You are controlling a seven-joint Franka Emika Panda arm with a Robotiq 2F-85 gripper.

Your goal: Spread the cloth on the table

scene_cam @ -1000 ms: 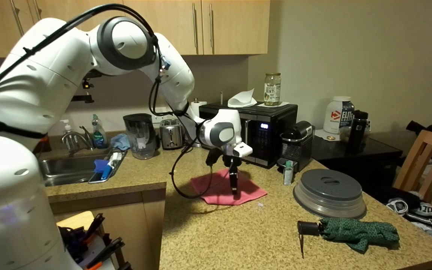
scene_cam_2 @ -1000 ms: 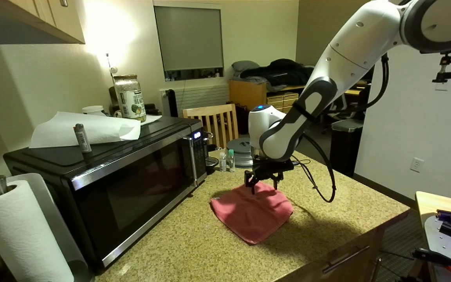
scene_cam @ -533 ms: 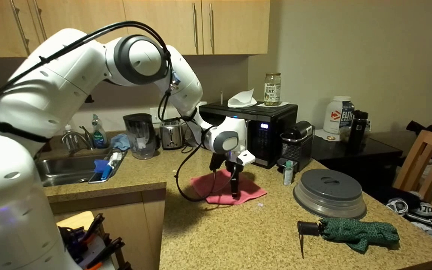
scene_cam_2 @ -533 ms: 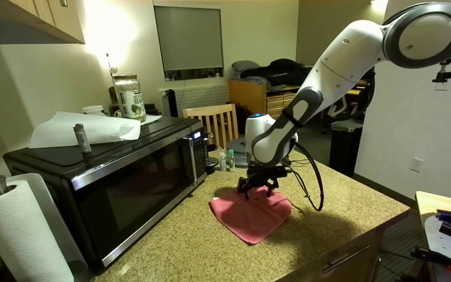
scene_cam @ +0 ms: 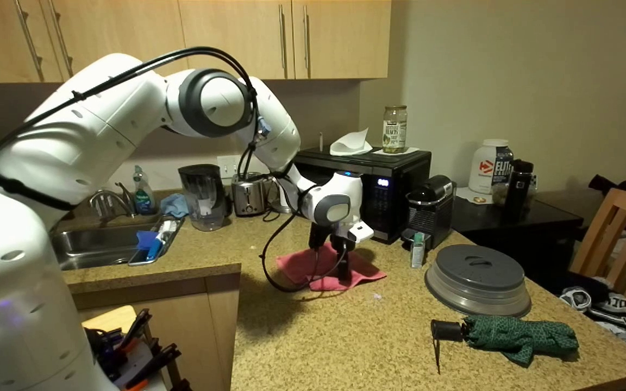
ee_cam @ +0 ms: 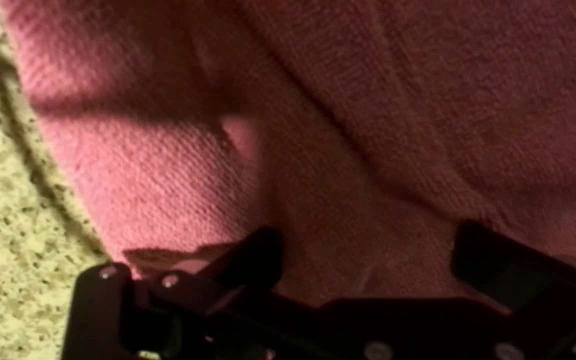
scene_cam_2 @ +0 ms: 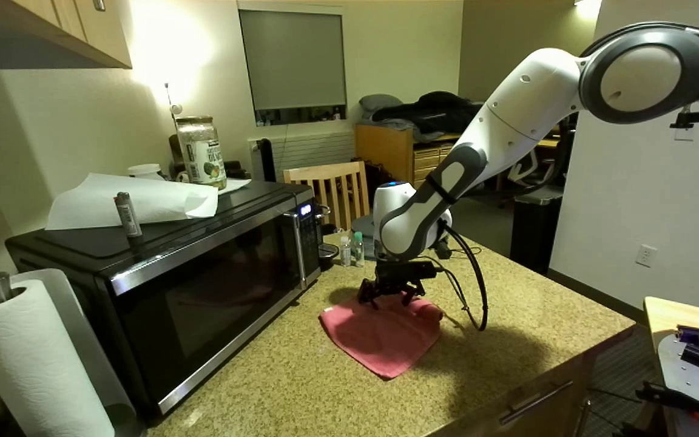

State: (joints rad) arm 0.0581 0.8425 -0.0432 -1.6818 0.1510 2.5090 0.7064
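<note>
The pink-red cloth (scene_cam: 296,266) lies on the speckled countertop and shows in both exterior views (scene_cam_2: 386,346). It is mostly flat, with creases and a raised, rucked edge under the gripper. My gripper (scene_cam: 342,276) points down onto the part of the cloth farthest from the paper towel roll, as an exterior view shows (scene_cam_2: 391,303). In the wrist view its two black fingers (ee_cam: 368,250) stand apart, with creased cloth (ee_cam: 168,175) below and between them. The fingertips are at or very near the cloth; whether they press on it is hard to tell.
A black microwave (scene_cam_2: 222,285) stands beside the cloth. A coffee machine (scene_cam: 430,212), small bottles (scene_cam: 417,250), a grey domed lid (scene_cam: 479,279) and a green folded umbrella (scene_cam: 519,336) are on the counter (scene_cam: 345,347). A paper towel roll (scene_cam_2: 34,364) stands near the microwave.
My gripper has come down onto the cloth and shifted slightly toward the microwave. The cloth edge under it has drawn inward and rucked up.
</note>
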